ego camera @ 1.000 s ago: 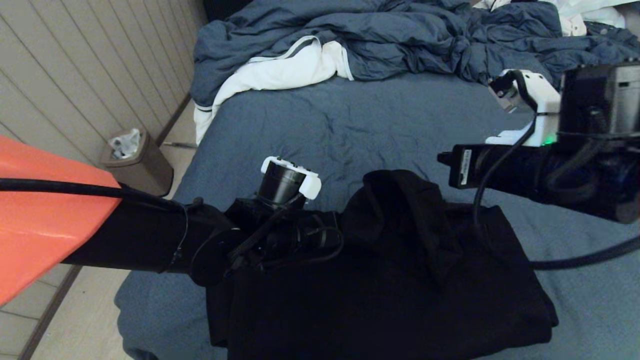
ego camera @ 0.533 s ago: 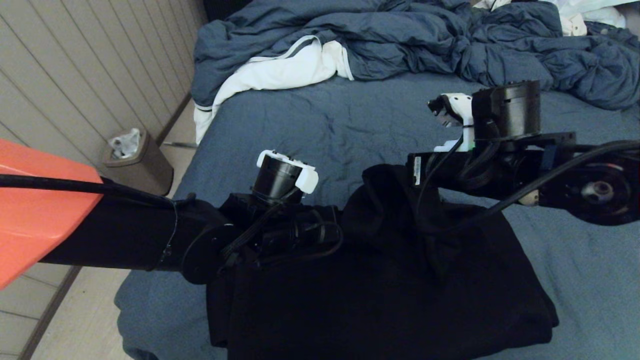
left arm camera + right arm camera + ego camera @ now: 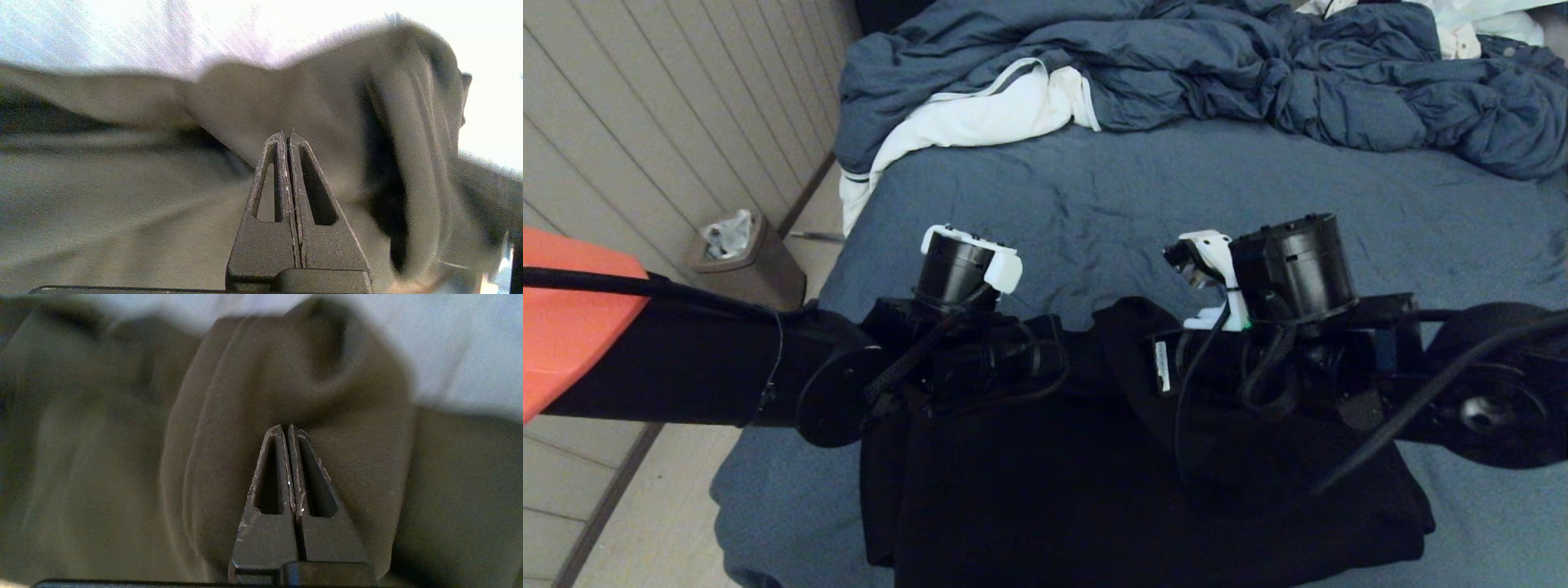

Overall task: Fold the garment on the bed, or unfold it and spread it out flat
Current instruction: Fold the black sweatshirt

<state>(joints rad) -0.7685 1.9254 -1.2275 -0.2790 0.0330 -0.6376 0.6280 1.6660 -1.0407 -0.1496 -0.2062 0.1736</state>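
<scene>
right arm swung inward, lower | both end effectors (image 3: 286,136) (image 3: 286,428) pinched together over hoodie (image 3: 1094,490)

Dim, bluish light; wrist-view glare.

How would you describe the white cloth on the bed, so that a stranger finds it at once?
Start at the bed and look to its far left corner, under the rumpled blue-grey duvet. The white cloth spills from beneath it over the mattress edge. Only it is white with thin grey stripes.
</scene>
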